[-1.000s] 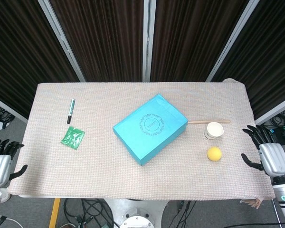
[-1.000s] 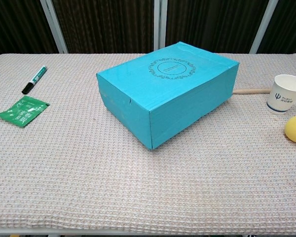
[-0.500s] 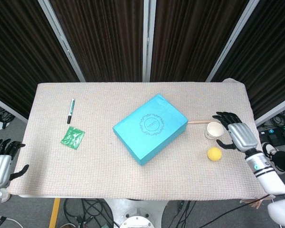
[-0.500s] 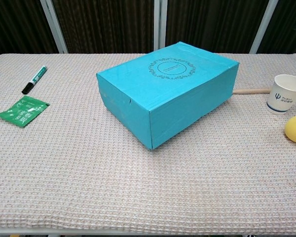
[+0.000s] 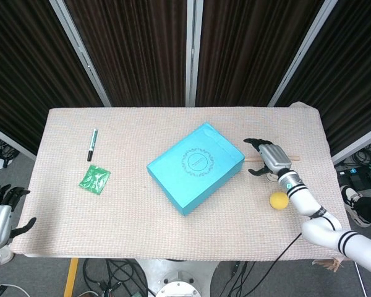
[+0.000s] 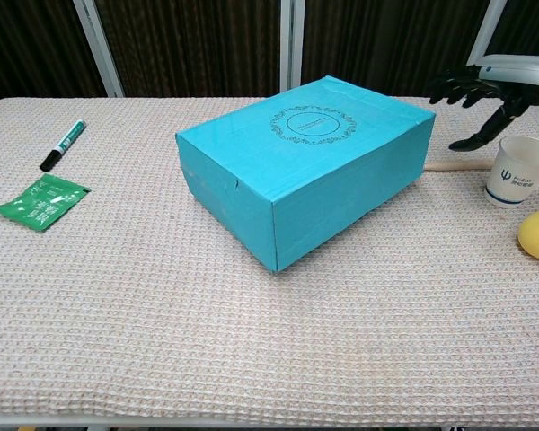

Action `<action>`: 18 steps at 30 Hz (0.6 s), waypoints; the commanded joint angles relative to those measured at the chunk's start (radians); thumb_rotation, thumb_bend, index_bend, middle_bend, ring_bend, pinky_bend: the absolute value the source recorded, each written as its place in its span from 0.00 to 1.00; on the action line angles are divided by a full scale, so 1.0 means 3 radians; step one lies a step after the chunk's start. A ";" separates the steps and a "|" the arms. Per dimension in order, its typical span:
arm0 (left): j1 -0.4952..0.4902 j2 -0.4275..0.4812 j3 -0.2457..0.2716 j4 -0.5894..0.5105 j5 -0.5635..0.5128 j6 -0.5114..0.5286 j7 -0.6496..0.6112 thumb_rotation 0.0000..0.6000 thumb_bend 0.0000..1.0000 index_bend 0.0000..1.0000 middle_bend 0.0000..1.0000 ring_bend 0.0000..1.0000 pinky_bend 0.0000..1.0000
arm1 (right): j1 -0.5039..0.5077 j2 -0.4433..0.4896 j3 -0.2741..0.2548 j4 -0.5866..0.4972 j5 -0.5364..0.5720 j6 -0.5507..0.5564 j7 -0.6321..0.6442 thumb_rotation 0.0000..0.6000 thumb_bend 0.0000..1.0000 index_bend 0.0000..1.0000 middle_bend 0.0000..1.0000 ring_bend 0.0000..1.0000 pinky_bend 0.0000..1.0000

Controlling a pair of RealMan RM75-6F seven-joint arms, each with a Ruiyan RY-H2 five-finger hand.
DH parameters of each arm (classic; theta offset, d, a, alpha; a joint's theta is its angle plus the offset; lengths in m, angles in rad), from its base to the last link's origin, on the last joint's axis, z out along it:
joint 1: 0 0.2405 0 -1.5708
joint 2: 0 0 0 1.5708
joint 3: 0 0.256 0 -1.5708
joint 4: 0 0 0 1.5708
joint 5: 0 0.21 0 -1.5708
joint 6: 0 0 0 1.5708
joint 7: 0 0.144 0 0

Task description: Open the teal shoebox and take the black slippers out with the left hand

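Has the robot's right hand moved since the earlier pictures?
Yes. The right hand has travelled in from the table's right edge toward the teal cardboard shoebox, and now hovers open above the white paper cup, near the box's right end.

You're working in what looks like a lab or test bay, not a home. A table (image 5: pixel 62 223) draped in a beige waffle-weave cloth sits before dark ribbed curtains (image 5: pixel 136 49) split by pale metal posts (image 5: pixel 190 52) at twelve o'clock. At six o'clock, loose cables (image 5: pixel 120 272) sprawl over a grey floor beside a strip of yellow tape (image 5: pixel 71 276).
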 commanded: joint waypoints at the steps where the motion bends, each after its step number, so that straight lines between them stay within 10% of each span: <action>1: -0.0001 0.0000 -0.0004 0.0002 0.0004 0.0004 -0.0004 1.00 0.19 0.25 0.19 0.10 0.08 | 0.0093 -0.0217 0.0069 0.0156 0.0056 -0.0136 0.0348 1.00 0.12 0.13 0.21 0.21 0.23; 18: -0.0015 0.0021 -0.0005 0.0069 0.0050 -0.0009 -0.0113 1.00 0.18 0.25 0.19 0.10 0.08 | 0.0041 -0.0483 0.0273 -0.0350 0.0249 -0.0200 0.1230 1.00 0.11 0.21 0.29 0.31 0.37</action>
